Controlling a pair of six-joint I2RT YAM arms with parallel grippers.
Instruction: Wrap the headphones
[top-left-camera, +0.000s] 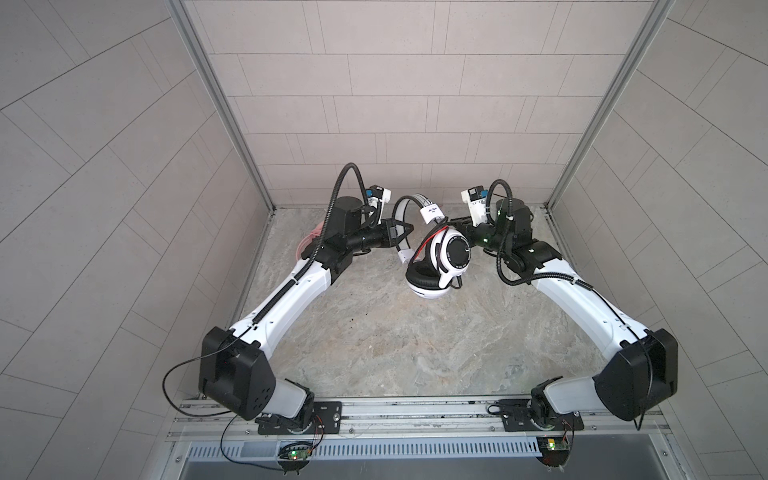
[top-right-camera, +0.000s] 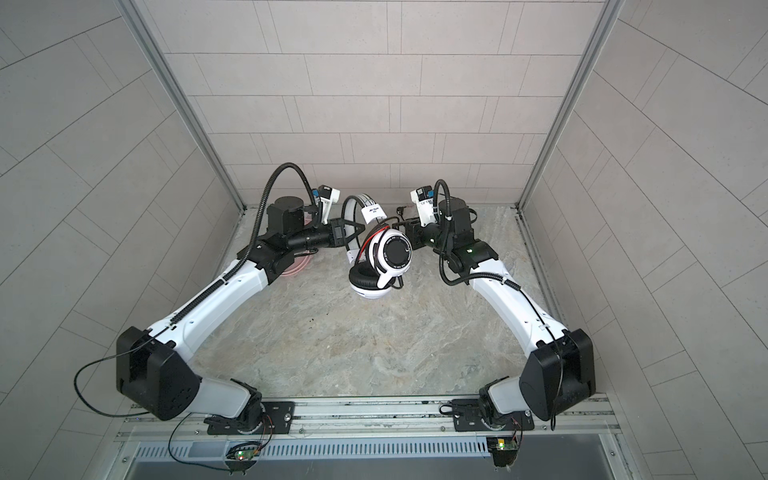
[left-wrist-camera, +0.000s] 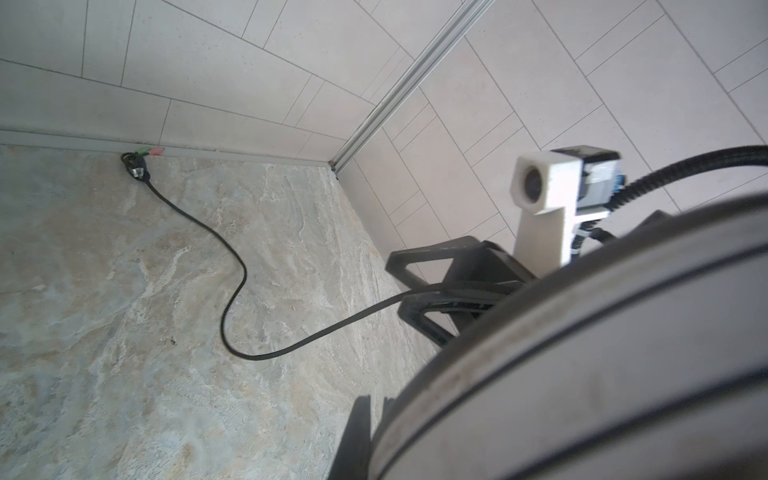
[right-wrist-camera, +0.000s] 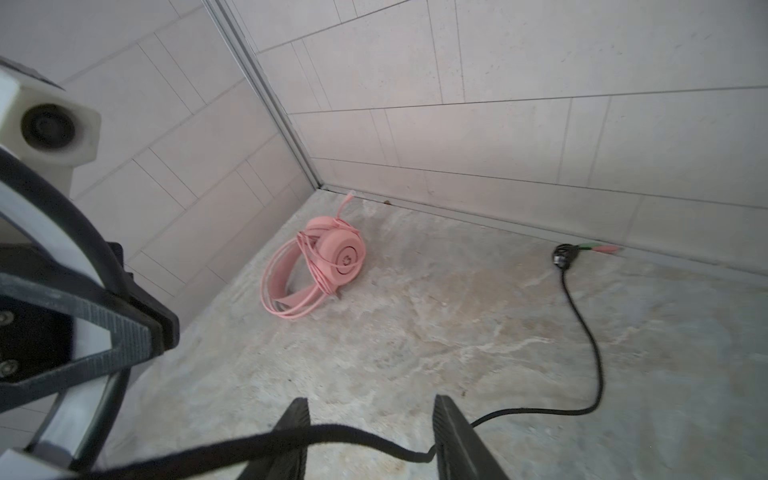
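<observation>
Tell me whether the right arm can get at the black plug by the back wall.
Likely yes: the plug lies on bare table ahead of the right gripper, nothing between; its jaws are apart, with the cable running across them.

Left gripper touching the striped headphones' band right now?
Touching. The right wrist view shows the left gripper shut on the white band of the striped headphones, with no gap; both top views agree.
</observation>
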